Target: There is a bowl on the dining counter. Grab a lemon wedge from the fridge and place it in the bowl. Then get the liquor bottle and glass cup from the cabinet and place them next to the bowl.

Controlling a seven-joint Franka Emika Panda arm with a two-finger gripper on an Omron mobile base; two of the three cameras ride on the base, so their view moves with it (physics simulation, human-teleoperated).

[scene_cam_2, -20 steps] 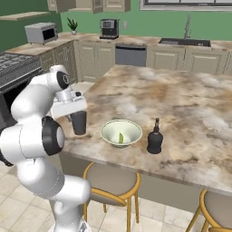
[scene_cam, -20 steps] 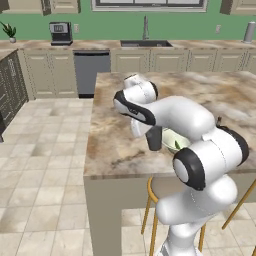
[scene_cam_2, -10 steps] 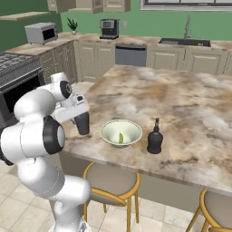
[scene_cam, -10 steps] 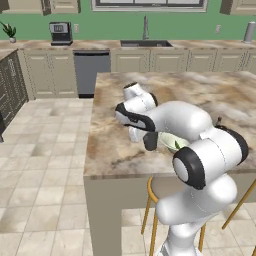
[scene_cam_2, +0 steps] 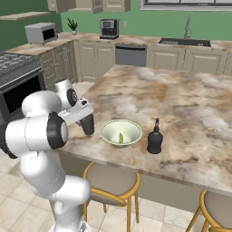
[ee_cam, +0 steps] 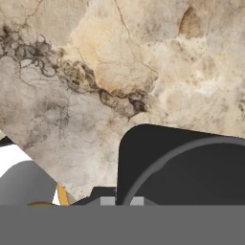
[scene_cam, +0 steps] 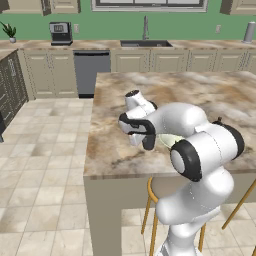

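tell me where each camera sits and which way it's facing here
Left base view: behind the arm's left, looking forward and down over the dining counter; arm rises lower right.
Right base view: behind its right, facing the bowl, liquor bottle; arm lower left.
Hand view: on the hand, looking down at marble and the glass cup.
Both base views share the glass cup in the shut gripper.

The robot is a glossy white arm (scene_cam: pixel 200 150) of fat rounded segments, with dark grey rings and discs at its joints. At the wrist a white block carries a black band above the dark claw (scene_cam_2: pixel 87 127).
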